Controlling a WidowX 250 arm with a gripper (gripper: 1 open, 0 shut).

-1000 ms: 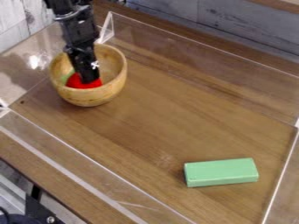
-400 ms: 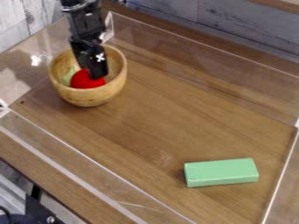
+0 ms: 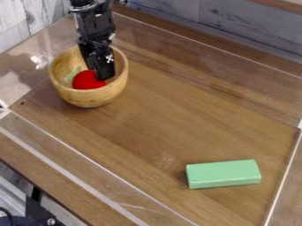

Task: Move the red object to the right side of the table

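The red object (image 3: 84, 81) is a small rounded toy fruit lying inside a wooden bowl (image 3: 67, 95) at the far left of the table (image 3: 177, 124). My black gripper (image 3: 102, 71) points steeply down into the bowl, with its tips just right of the red object and partly over its right edge. The dark fingers (image 3: 106, 64) blur together, so I cannot make out the gap between them or whether they touch the fruit.
A flat green rectangular block (image 3: 223, 173) lies near the front right corner. Low clear plastic walls (image 3: 287, 177) edge the tabletop on all sides. Bare wood stretches between the bowl and the block.
A second ago the fingers stood over the middle of the red object. Now they sit at its right edge and more of it shows. The bowl and block have not moved.
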